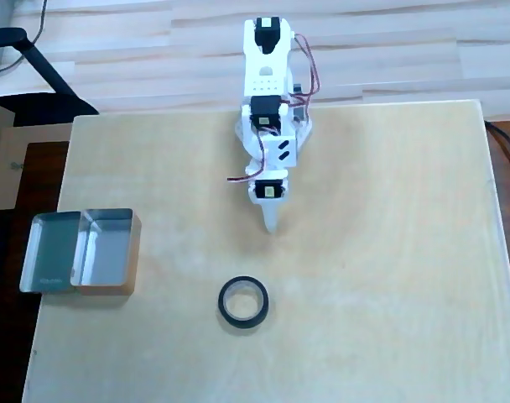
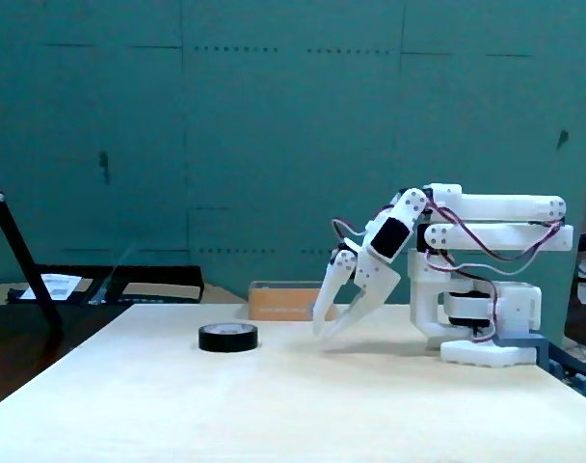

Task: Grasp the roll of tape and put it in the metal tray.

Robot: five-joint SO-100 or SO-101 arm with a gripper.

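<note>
Overhead view, left to right. Tray [image 1: 104, 252] sits at the left edge of the table [image 1: 389, 252], roughly mid-depth; mirror walls reflect the wood, nothing visible inside. Tape [image 1: 243, 302] lies flat on the table toward the near edge, about centre, well apart from the tray to its left. Arm [image 1: 270, 101] is based at the far edge, centre, folded and reaching toward the near side. Gripper [image 1: 273, 225] points at the tape but stops short of it, with bare table between tip and ring.

Fixed view (side-on), left to right. Tape [image 2: 227, 337] flat on the table, left of the arm. Gripper [image 2: 322, 330] slants down to the left, tips just above the table and near the tape, not touching it. Fingers [image 2: 330, 294] are slightly parted, a narrow wedge of gap between them; nothing held. Arm base [image 2: 481, 338] at right, upper links folded back horizontally.
</note>
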